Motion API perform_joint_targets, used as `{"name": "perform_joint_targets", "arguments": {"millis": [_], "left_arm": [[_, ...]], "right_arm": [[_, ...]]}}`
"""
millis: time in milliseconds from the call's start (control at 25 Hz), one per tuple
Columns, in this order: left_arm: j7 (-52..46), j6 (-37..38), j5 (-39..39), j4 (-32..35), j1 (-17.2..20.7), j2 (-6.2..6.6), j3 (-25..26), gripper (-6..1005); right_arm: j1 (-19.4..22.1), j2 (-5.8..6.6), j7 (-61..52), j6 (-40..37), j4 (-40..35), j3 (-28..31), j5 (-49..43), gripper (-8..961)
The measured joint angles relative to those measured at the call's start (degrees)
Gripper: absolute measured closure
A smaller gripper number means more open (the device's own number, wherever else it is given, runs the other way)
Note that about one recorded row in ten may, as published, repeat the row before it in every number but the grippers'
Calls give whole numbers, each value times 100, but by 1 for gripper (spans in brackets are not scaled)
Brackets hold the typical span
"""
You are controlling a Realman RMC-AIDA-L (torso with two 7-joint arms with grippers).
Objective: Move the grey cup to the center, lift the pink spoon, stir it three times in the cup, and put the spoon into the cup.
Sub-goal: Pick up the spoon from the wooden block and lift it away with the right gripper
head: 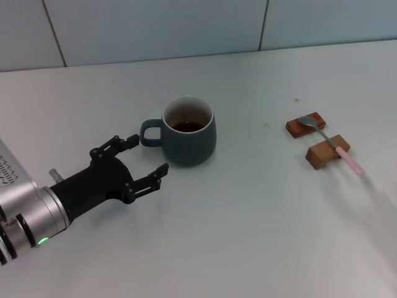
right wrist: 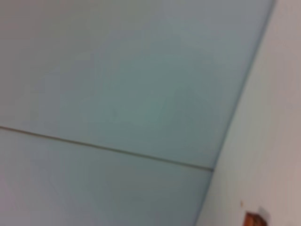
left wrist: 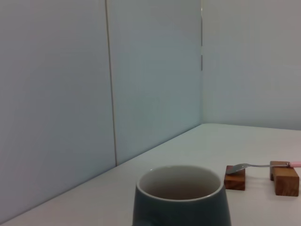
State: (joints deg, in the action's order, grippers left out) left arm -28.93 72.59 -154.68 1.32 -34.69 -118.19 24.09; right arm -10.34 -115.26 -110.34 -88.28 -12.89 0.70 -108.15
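Left gripper [head: 144, 156] low over the table [head: 236, 236] with fingers [head: 155, 176] spread wide just beside the grey cup [head: 189, 132], near its handle; pink spoon [head: 332, 143] well apart, bridging two wooden blocks [head: 327, 151].

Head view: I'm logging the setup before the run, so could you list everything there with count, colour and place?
grey cup: one, dark blue-grey with a cream inside, mid-table, handle towards the robot's left.
pink spoon: one, silver bowl and pink handle, lying across the blocks on the right.
wooden blocks: two, brown, right of the cup.
table: one, white.
left end effector: one, black, open, beside the cup's handle.
right end effector: not in view.
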Motion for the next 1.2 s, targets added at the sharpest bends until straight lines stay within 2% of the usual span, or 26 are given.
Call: {"name": "perform_joint_targets", "arguments": {"millis": [200, 560, 1200], "left_arm": [[-2, -9, -3, 4, -36, -4, -60, 148], [8, -8, -11, 9, -41, -2, -133, 149], [26, 24, -9, 17, 9, -2, -213, 150]], "right_arm": [[-56, -54, -5, 176, 136, 1, -87, 133], [-168, -151, -15, 629, 265, -56, -258, 133], [-418, -173, -109, 982, 498, -149, -268, 134]]}}
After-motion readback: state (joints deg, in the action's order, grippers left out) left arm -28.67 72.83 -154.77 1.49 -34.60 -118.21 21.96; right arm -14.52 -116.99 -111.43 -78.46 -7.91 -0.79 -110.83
